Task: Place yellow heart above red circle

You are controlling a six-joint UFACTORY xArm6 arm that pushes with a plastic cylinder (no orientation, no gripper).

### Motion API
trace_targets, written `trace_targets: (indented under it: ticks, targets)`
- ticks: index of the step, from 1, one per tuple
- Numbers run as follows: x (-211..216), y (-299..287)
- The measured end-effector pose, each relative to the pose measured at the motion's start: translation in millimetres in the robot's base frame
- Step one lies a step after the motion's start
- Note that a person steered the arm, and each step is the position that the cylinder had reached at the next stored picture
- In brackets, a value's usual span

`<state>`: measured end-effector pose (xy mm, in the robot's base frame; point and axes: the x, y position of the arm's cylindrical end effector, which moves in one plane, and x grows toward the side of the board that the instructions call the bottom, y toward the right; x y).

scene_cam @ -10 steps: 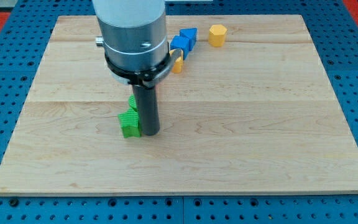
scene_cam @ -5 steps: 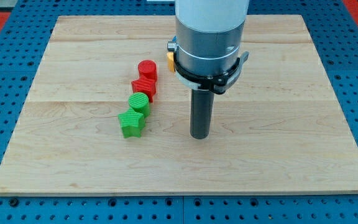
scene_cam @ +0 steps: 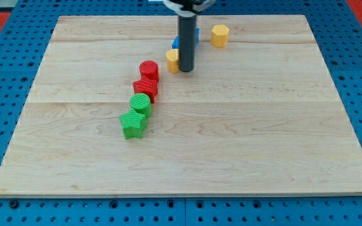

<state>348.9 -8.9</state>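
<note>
While standing upright near the view's top centre of the wooden board point(scene_cam: 244, 138), with the rod point(scene_cam: 186, 37) running down from the top edge, resting my tip point(scene_cam: 186, 69) on the board just beside the yellow heart point(scene_cam: 172, 60), on that block's right side in the view; touching or only close, impossible to tell. Holding nothing, being a plain rod with no jaws to open or shut. Sitting just up and to the right of the red circle point(scene_cam: 149, 69), the yellow heart, close to it but apart. Lying in a slanted line running down and to the left from the red circle: a second red block point(scene_cam: 146, 86) of ridged, unclear shape, then a green round-topped block point(scene_cam: 141, 103), then a green star-like block point(scene_cam: 132, 123), each one touching or nearly touching the next. Peeking out from behind the rod, blue blocks point(scene_cam: 197, 36), mostly hidden, shape unclear. Sitting farther right near the top edge, well apart from the rod, a yellow hexagon-like block point(scene_cam: 219, 35)
</note>
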Motion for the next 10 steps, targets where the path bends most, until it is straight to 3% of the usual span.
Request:
trace_targets:
  ticks: [3, 4, 6, 8, 10]
  targets:
    - [-63, -32]
    - [-64, -36]
    - [-8, 2]
    - [-30, 12]
    - [-59, -19]
